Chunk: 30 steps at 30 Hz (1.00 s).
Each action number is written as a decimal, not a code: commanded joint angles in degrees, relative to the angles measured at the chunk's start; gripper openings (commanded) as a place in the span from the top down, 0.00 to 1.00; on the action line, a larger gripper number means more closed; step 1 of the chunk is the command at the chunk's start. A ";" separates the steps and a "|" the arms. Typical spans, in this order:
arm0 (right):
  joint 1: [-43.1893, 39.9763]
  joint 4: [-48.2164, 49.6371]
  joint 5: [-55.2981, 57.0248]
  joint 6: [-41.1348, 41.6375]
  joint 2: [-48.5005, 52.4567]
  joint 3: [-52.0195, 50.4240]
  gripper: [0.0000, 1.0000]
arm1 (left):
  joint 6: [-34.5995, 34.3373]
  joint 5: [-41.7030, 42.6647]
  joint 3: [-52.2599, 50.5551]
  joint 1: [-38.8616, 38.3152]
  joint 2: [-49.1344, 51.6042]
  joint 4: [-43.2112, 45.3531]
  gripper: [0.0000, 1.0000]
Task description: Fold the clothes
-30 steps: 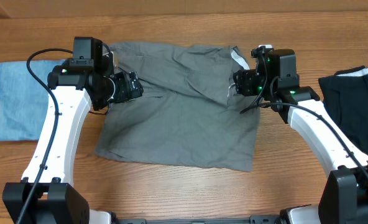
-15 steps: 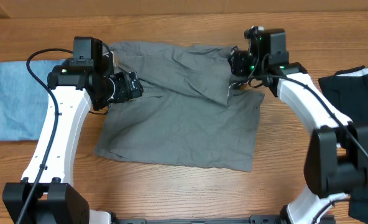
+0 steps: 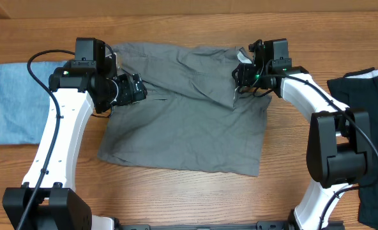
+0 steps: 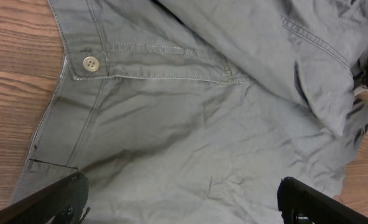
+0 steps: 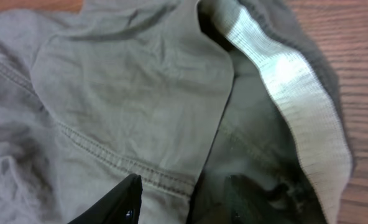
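Though overhead hides it, left jaws gape above the clothes; right jaws unclear.

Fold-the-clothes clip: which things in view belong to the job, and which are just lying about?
Part of the job: grey garment.
Just lying about: light blue denim piece, far left; black garment, far right.

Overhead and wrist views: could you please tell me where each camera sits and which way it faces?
Overhead: above the table, facing straight down on the grey garment; both arms show.
Left wrist: on the left arm, facing down at the garment's button; open left claw tips at bottom corners.
Right wrist: on the right arm, close on the garment's pale band; right claw fingers below.
Shared: all show the grey garment.
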 commanded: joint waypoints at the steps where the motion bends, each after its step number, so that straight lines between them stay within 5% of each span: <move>1: 0.04 -0.57 -1.97 0.20 0.63 0.96 0.53 | 0.07 -0.37 -0.26 -0.11 0.13 0.04 0.00; 24: 4.72 -0.98 6.93 1.77 3.41 3.10 0.43 | 0.07 -0.37 -0.26 -0.11 0.13 0.02 0.00; 30: 4.07 -2.67 9.97 3.30 2.95 5.01 0.28 | 0.07 -0.37 -0.26 -0.11 0.13 0.02 0.00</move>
